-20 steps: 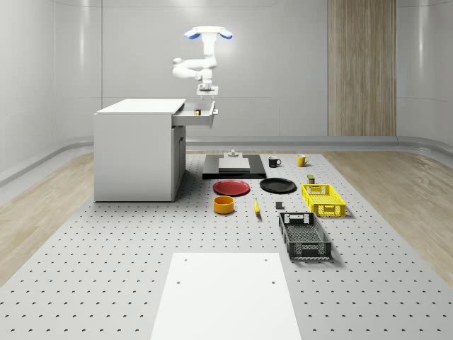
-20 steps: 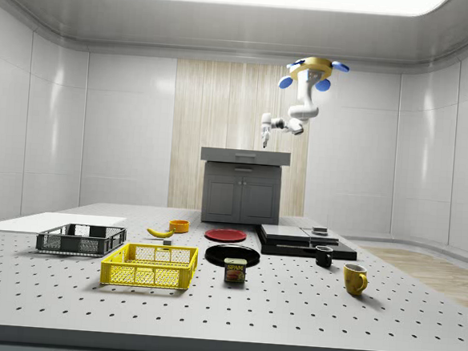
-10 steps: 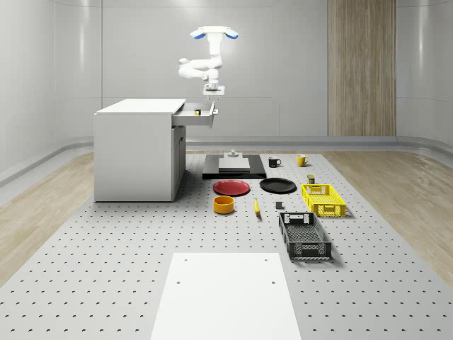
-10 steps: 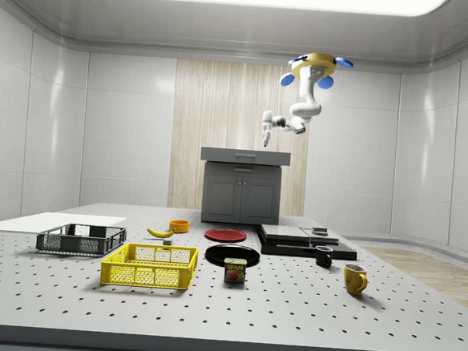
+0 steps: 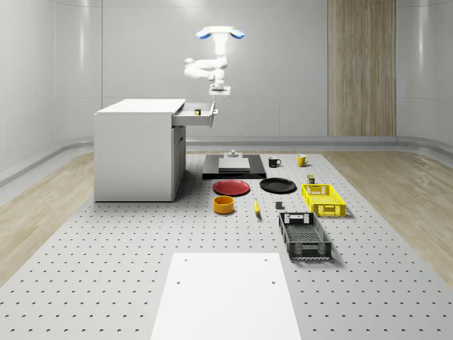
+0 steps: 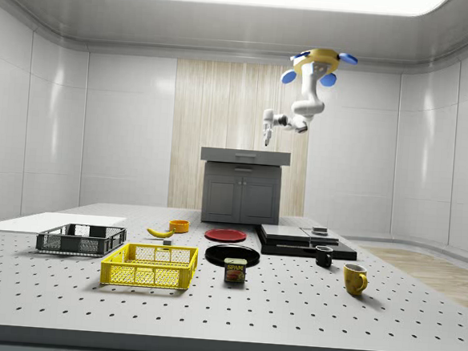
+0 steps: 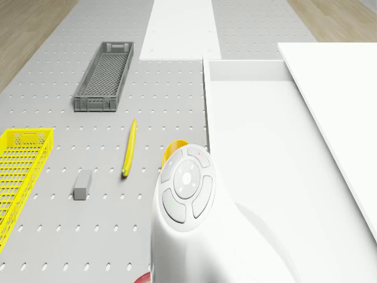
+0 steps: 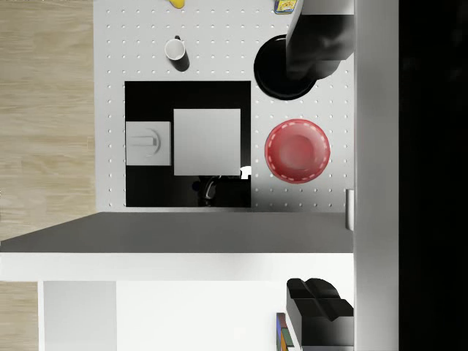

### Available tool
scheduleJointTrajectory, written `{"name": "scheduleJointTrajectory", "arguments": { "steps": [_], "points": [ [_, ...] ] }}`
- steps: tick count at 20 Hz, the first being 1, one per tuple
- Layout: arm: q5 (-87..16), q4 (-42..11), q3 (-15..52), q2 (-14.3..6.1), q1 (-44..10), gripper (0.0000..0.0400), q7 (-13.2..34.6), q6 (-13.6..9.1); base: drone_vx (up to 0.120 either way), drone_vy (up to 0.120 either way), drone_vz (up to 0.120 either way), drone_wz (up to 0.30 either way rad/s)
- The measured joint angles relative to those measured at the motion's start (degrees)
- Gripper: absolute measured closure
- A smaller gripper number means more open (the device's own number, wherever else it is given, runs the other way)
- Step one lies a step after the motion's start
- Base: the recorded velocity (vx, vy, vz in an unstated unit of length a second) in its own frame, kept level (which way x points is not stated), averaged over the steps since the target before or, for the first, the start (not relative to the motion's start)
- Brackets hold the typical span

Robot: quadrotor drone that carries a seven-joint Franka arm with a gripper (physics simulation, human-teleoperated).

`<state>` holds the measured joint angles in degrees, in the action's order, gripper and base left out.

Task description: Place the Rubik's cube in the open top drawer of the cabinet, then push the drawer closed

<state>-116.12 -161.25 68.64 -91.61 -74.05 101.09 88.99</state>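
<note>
The drone (image 5: 220, 32) hovers above the outer end of the cabinet's (image 5: 134, 156) open top drawer (image 5: 195, 119). The hand (image 5: 219, 89) hangs released over the drawer's front edge, nothing between its fingers. The Rubik's cube (image 8: 282, 330) is seen lying inside the drawer, so the push appears to be the step in hand. The hand is best lowered outside the front panel, and the pressure kept square and steady towards the cabinet.
</note>
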Motion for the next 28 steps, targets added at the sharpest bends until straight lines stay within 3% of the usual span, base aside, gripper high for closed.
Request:
{"name": "scheduleJointTrajectory", "arguments": {
  "steps": [2,4,5,7,10,12,15,20,23,24,26,28],
  "points": [
    [-0.8,1.4,1.4,-3.4,-12.5,0.0,13.9,-14.8,0.0,0.12,0.0,0.0],
    [1.9,5.8,0.1,-4.0,-24.9,0.0,24.7,-29.4,0.0,0.12,-0.04,0.0],
    [3.7,8.5,-1.0,-3.8,-31.1,0.0,28.7,-35.4,0.0,0.12,-0.12,0.0],
    [7.2,13.9,-3.5,-3.0,-42.4,0.0,34.6,-44.4,0.0,0.12,-0.12,0.0],
    [11.7,20.9,-6.5,-1.3,-53.7,0.0,40.3,-52.8,0.0,0.12,-0.12,0.0],
    [14.0,24.3,-7.9,-0.4,-58.5,0.0,42.6,-56.2,-0.04,0.02,-0.12,0.0],
    [16.4,27.9,-9.3,0.3,-63.2,0.0,44.8,-59.1,0.0,0.0,-0.067,0.0],
    [18.6,30.9,-10.6,0.7,-67.1,0.0,46.4,-61.1,0.0,0.0,-0.056,0.0],
    [19.3,31.7,-11.0,0.6,-68.2,0.0,46.9,-61.5,0.0,-0.12,0.0,0.0],
    [19.5,31.9,-11.2,0.6,-68.5,0.0023,47.0,-61.6,0.0,-0.12,0.0,0.0],
    [19.8,32.2,-11.3,0.5,-68.9,0.013,47.2,-61.7,0.0,-0.12,0.0,0.0],
    [20.0,32.4,-11.5,0.4,-69.2,0.0195,47.3,-61.7,0.0,-0.12,0.0,0.0]
  ]
}}
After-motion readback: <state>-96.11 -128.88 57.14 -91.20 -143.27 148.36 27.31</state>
